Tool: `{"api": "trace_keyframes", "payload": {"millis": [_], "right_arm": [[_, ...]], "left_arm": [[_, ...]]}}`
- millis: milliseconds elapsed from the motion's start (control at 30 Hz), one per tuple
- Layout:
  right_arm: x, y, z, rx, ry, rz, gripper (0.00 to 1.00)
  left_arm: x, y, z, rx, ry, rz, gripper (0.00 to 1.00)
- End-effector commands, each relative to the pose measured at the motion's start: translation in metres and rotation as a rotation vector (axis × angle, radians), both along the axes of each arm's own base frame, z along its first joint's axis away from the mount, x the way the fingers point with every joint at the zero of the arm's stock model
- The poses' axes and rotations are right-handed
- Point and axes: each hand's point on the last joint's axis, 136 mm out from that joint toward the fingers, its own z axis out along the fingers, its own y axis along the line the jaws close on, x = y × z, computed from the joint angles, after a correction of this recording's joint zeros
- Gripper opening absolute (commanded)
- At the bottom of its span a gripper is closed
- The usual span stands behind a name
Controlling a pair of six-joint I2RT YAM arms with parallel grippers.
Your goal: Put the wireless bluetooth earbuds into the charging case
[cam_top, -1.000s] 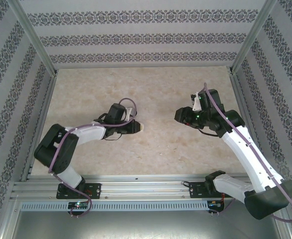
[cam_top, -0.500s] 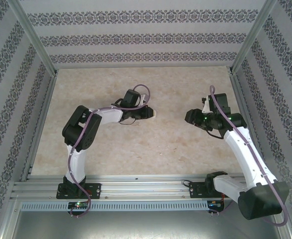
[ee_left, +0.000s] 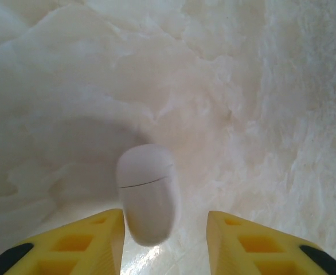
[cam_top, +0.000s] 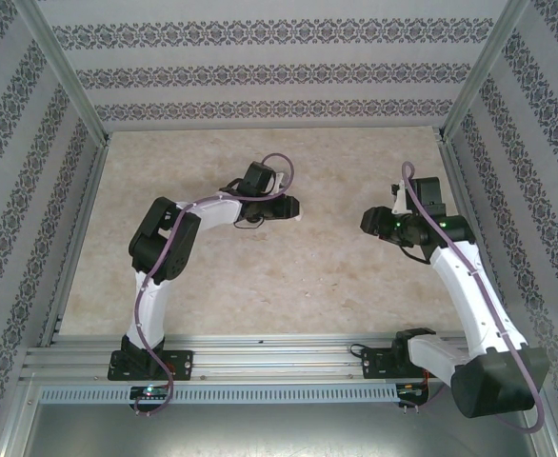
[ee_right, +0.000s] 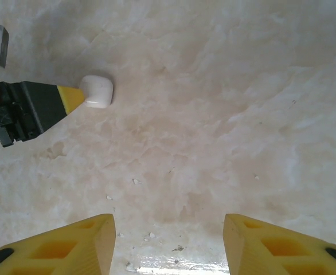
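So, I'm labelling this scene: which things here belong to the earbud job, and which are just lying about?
Job: small glossy white pebble-shaped plastic charging case; open left claw around it.
Lying about: tiny white crumbs on the beige marbled tabletop.

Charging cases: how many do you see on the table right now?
1. The case lies on the table, lid shut, between the open fingers of the left gripper. Others may be hidden.
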Motion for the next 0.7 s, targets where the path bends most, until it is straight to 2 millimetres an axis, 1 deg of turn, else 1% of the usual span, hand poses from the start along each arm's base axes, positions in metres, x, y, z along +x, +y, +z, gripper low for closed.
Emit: {"api": "trace_keyframes", "payload": {"millis": [0,67,133,200,233,300,367,433,467,500,600,667], "right_arm": [[0.004,-0.01,0.014,-0.046,-0.079,-0.009,0.54],[0.004,-0.011,0.019,-0.061,-0.117,-0.002,0.56],[0.005,-0.016,0.023,-0.089,-0.162,-0.005,0.63],[0.008,-0.022,0.027,-0.119,-0.208,-0.022,0.74],[0.008,-0.028,0.027,-0.129,-0.228,-0.049,0.8],[0.01,-0.043,0.025,-0.145,-0.262,-0.117,0.89],[0.014,-0.059,0.026,-0.162,-0.316,-0.186,0.95],[0.018,-0.07,0.027,-0.186,-0.38,-0.221,0.98],[0.021,-0.075,0.027,-0.207,-0.413,-0.234,0.98],[0.023,-0.081,0.025,-0.232,-0.44,-0.257,0.98],[0.027,-0.098,0.01,-0.293,-0.473,-0.334,0.98],[0.03,-0.103,0.0,-0.325,-0.498,-0.346,0.98]], "left_arm": [[0.002,0.009,0.011,0.06,-0.04,-0.034,0.38],[0.004,0.011,0.026,0.071,-0.08,-0.049,0.4],[0.007,0.016,0.044,0.093,-0.129,-0.064,0.42],[0.01,0.024,0.062,0.117,-0.179,-0.076,0.43],[0.011,0.03,0.072,0.131,-0.204,-0.079,0.44],[0.014,0.044,0.091,0.168,-0.266,-0.082,0.47],[0.016,0.06,0.108,0.209,-0.339,-0.075,0.56],[0.017,0.083,0.123,0.256,-0.417,-0.048,0.7],[0.017,0.094,0.129,0.268,-0.447,-0.031,0.81],[0.016,0.106,0.134,0.279,-0.474,-0.011,1.0],[0.01,0.141,0.143,0.287,-0.523,0.053,1.0],[0.003,0.16,0.144,0.292,-0.54,0.084,1.0]]}}
